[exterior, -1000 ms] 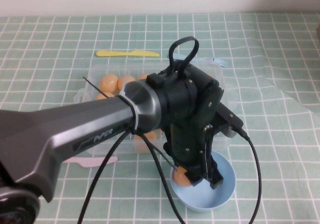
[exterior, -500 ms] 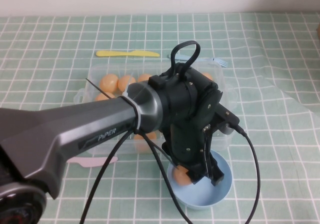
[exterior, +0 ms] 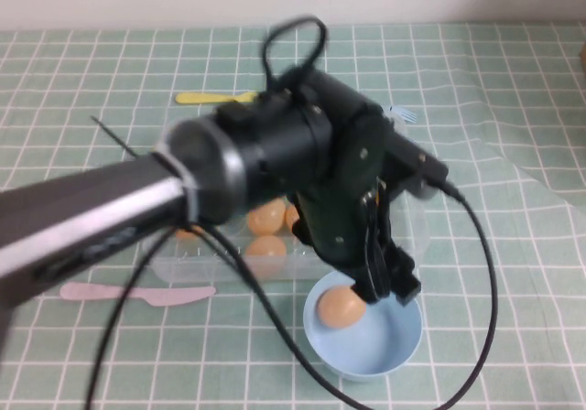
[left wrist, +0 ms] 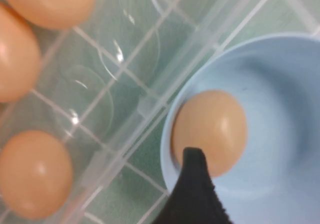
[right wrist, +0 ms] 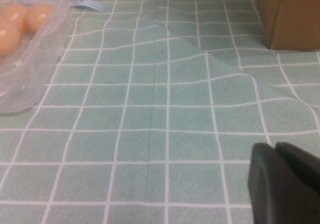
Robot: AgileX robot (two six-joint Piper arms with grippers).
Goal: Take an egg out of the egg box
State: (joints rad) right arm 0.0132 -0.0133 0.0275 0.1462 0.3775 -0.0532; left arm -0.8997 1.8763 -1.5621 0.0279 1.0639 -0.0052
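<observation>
High view: left gripper (exterior: 385, 277) above the blue bowl (exterior: 389, 355), fingers apart; the egg (exterior: 341, 307) lies free inside, beside the egg box (exterior: 174, 264).
Left wrist: egg against bowl wall.
Right wrist: right gripper (right wrist: 285, 184) over tabletop (right wrist: 150, 109), fingers together.

Smooth matt egg (exterior: 341, 307), glossy clear plastic egg box (left wrist: 150, 91).

many eggs (exterior: 341, 307), one box (exterior: 165, 262), one bowl (exterior: 385, 355).
</observation>
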